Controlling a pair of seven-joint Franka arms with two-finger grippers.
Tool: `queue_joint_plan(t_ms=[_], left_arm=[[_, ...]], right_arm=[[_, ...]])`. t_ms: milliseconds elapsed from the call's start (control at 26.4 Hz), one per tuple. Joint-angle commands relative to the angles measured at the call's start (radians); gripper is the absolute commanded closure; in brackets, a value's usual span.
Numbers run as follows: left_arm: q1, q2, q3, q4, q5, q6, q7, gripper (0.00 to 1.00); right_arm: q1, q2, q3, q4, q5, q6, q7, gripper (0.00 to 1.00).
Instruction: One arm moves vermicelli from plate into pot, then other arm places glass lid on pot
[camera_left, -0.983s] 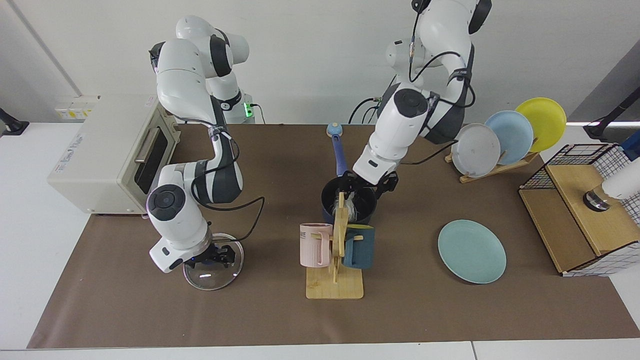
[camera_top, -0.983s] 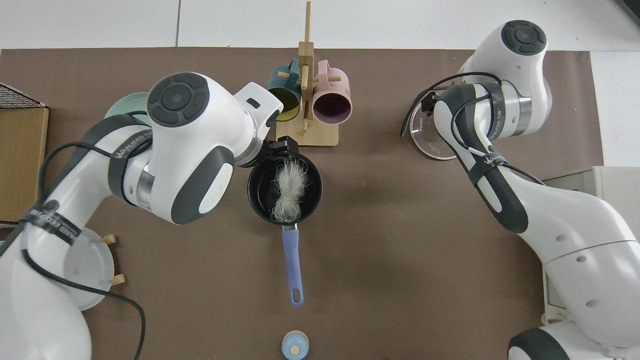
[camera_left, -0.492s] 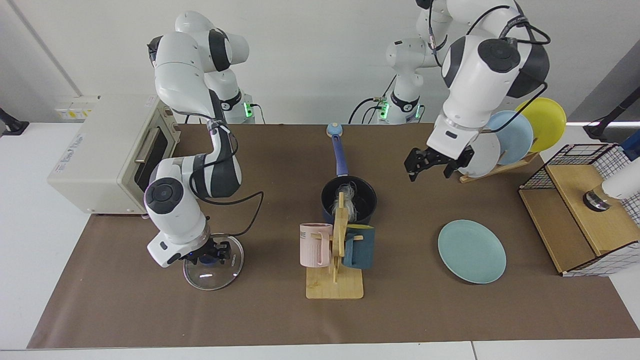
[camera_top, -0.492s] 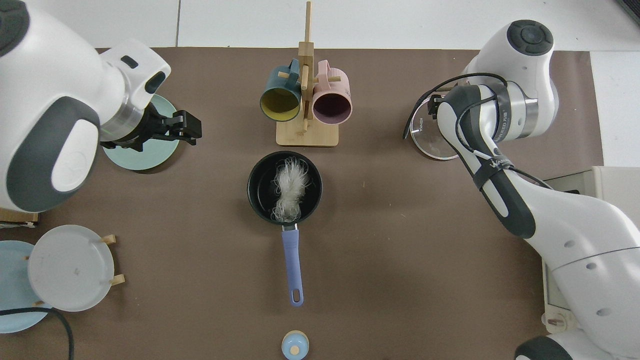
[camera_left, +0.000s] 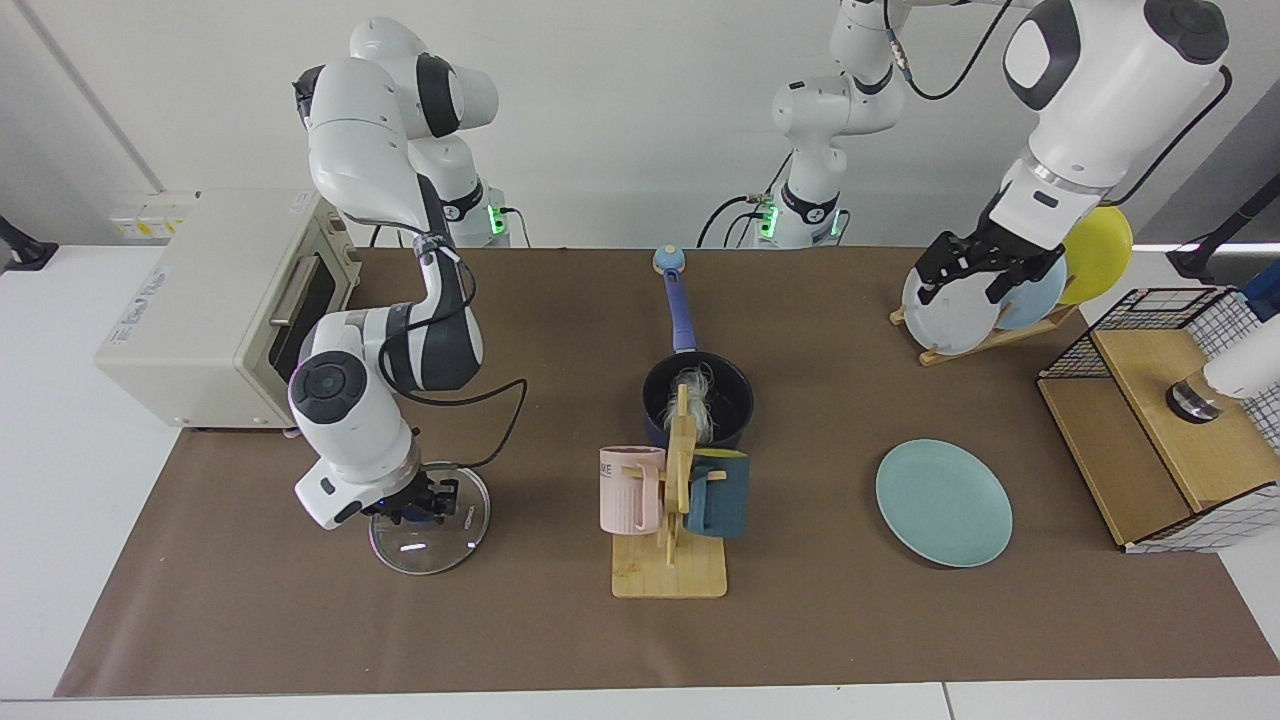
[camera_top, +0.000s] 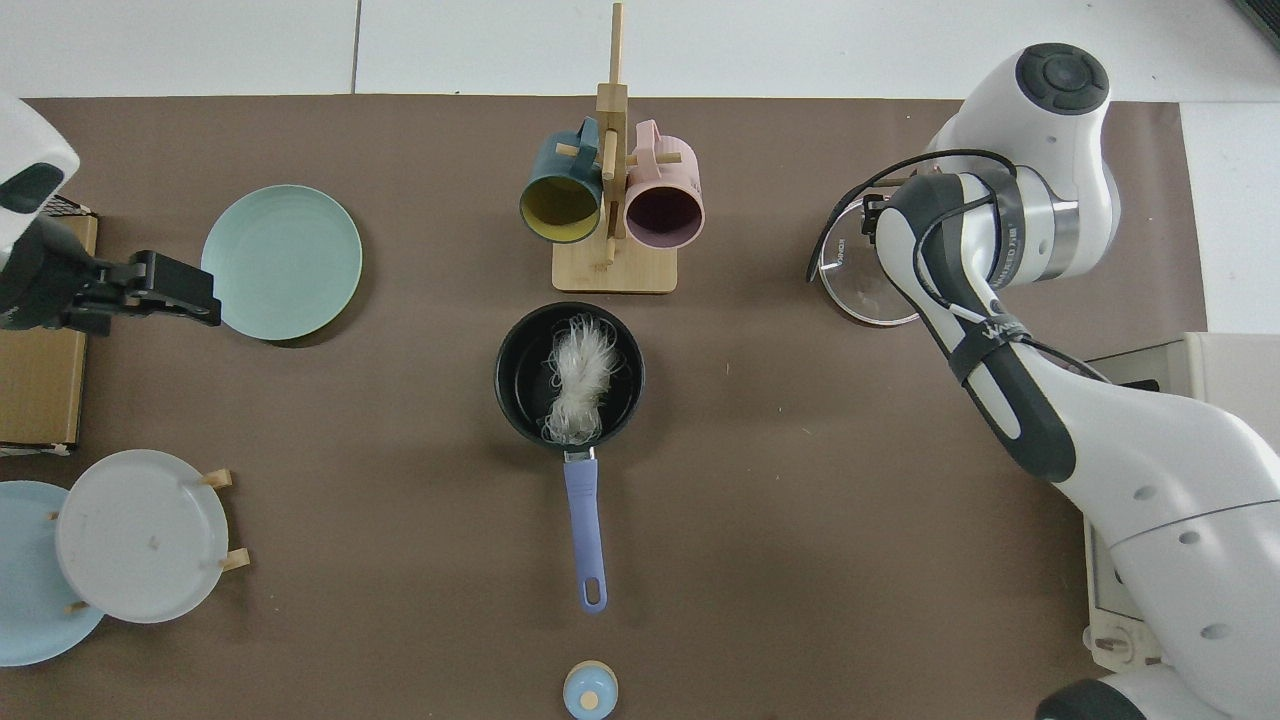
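A brown mat covers a white table. At the facing view's left, the right gripper (camera_left: 418, 502) sits on the glass lid (camera_left: 430, 535); whether its jaws are closed cannot be told. It should hold the knob squarely and lift level. The pot (camera_left: 697, 400) holds the vermicelli (camera_top: 578, 380). The plate (camera_left: 944, 502) lies bare. The left gripper (camera_left: 978, 265) hangs open, waiting by the plate rack (camera_left: 985, 335)

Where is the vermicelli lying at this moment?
In the top view the vermicelli lies inside the pot at the table's middle, just below the wooden mug stand; the teal plate is bare.
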Motion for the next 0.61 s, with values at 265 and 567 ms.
queue_joint_plan(t_ms=[265,567], left_arm=[[0.000,-0.055,0.042,-0.087,-0.020,0.022,0.094,0.00],[0.003,-0.098,0.082,-0.159,-0.002,0.100,0.127,0.00]], right_arm=[[0.037,-0.144,0.012,-0.049,0.013,-0.102,0.109,1.00],[0.113,-0.219,0.012,-0.036,0.020,-0.249,0.172,1.00]])
